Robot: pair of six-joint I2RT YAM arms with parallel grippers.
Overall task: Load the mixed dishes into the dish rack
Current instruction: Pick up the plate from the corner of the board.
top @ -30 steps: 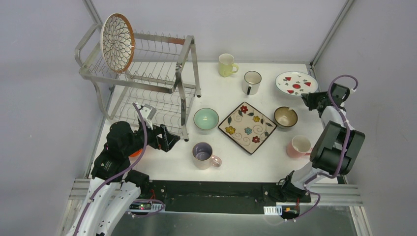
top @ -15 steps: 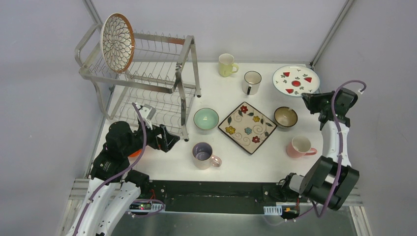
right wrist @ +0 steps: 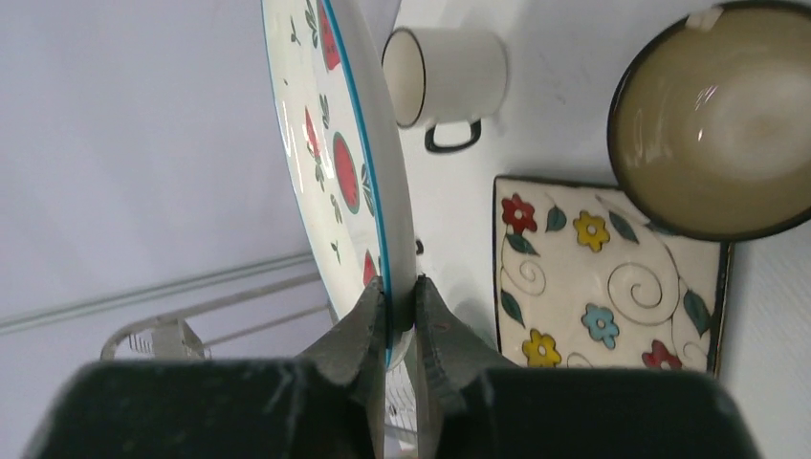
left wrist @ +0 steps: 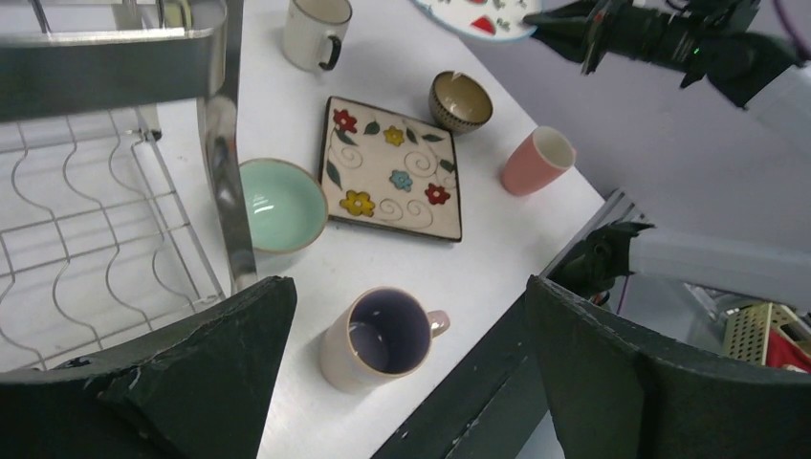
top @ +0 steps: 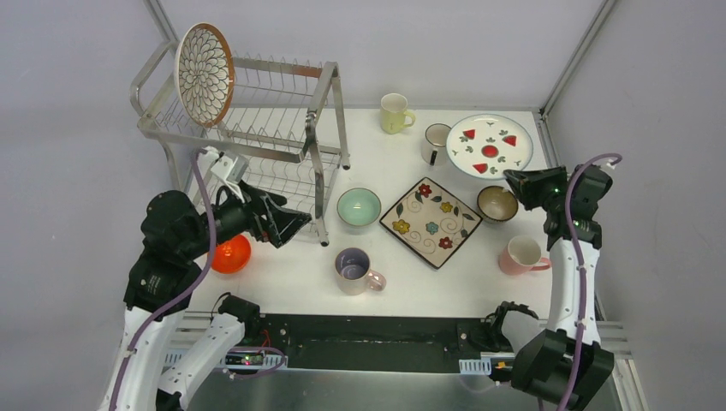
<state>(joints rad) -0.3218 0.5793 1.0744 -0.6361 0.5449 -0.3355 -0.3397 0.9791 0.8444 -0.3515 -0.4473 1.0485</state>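
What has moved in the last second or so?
The right pincer, clamped on the red-fruit plate, carried it up and leftward, over the white mug. The left pincer, open, moved toward the dish rack, uncovering the orange bowl. Other dishes stayed put.

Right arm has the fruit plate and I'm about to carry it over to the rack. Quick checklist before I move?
1. Grip: right end effector shut on the fruit plate's rim. Ok.
2. Plate lifted: in the top view it overlaps the white mug from above. Ok.
3. Clearance over that mug: cannot tell.
4. Free slots: the rack's upper tier holds only the petal plate, at its left end. Ok.
5. Left end effector: open, empty, in front of the rack's lower tier, possibly in the way. Not ok.
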